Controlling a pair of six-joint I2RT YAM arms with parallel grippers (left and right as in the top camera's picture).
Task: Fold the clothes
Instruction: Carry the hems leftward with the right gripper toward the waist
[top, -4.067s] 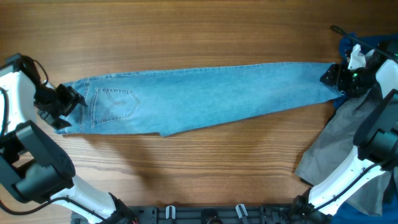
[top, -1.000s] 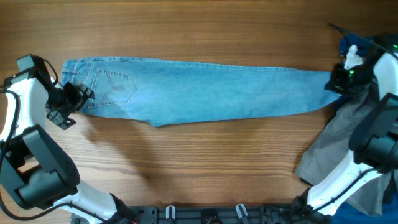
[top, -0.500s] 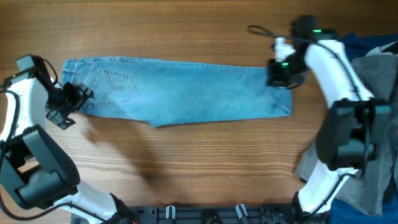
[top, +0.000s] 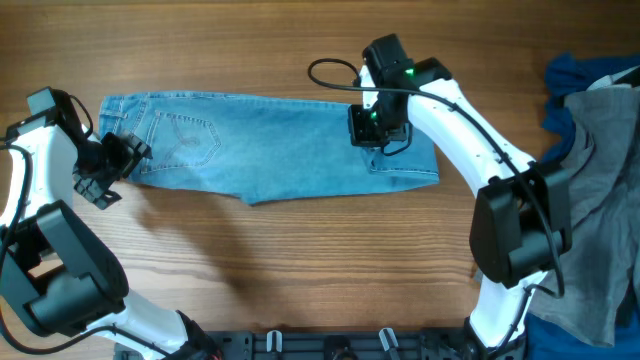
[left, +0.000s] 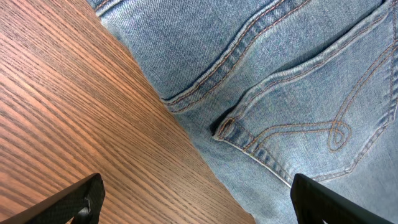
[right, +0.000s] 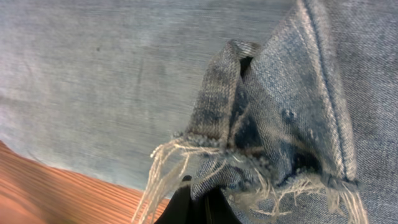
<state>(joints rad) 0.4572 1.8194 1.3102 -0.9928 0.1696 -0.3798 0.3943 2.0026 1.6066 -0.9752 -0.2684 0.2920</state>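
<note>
The jeans (top: 260, 150) lay flat across the far middle of the wooden table (top: 300, 50), waist end toward the left edge and legs running out to the right. At that left end the left gripper (top: 122, 172) sat just beside the waistband, on its near side, with its jaws spread wide and nothing between them. In the left wrist view, one of its fingers (left: 81, 200) was over bare wood and the other over denim, so the gripper straddled the edge of the cloth; whether it touched the cloth I could not tell. The stitched back pocket (top: 185, 143) lay just right of that gripper, face up, its curved seam plain in the wrist view. Further right, above the middle of the leg, the right gripper (top: 378, 135) was closed tight on the frayed hem (right: 249, 174), which hung bunched with loose threads trailing over the denim below. The leg was doubled back on itself there, the fold lying just right of this gripper. Well apart from the jeans, at the table's right edge, a dark blue garment (top: 575, 75) lay at the far corner with a grey garment (top: 590, 200) spread on its near side.
</note>
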